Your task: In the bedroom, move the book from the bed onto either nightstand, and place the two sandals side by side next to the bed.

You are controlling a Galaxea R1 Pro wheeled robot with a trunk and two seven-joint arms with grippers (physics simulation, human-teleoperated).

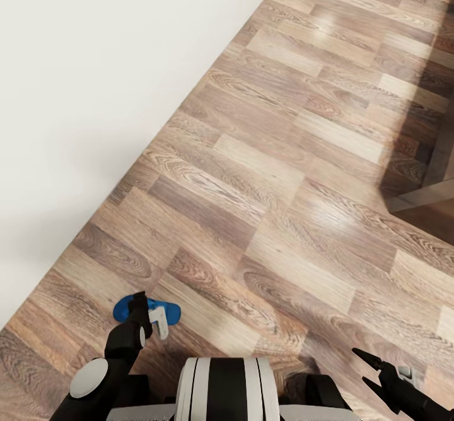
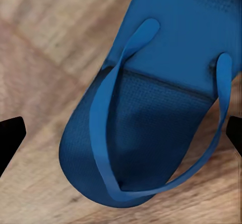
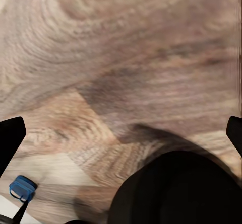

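Note:
One bright blue sandal (image 1: 169,311) lies flat on the wood-plank floor close to the white wall, just ahead of my base on the left. My left gripper (image 1: 149,315) hangs right over it, pointing down. In the left wrist view the sandal (image 2: 151,123) is seen close up, straps upward, with the open gripper (image 2: 123,133) straddling it and the fingertips (image 2: 11,133) wide apart and not touching it. My right gripper (image 1: 366,368) is low on the right, open and holding nothing. In the right wrist view the sandal (image 3: 22,189) shows small and far off. The book, bed and nightstand are out of view.
A white wall (image 1: 94,93) runs diagonally along the left. Plank floor (image 1: 284,156) stretches ahead. The corner of a brown wooden piece of furniture (image 1: 429,194) juts in at the right edge, casting a shadow. My dark base (image 3: 176,189) appears in the right wrist view.

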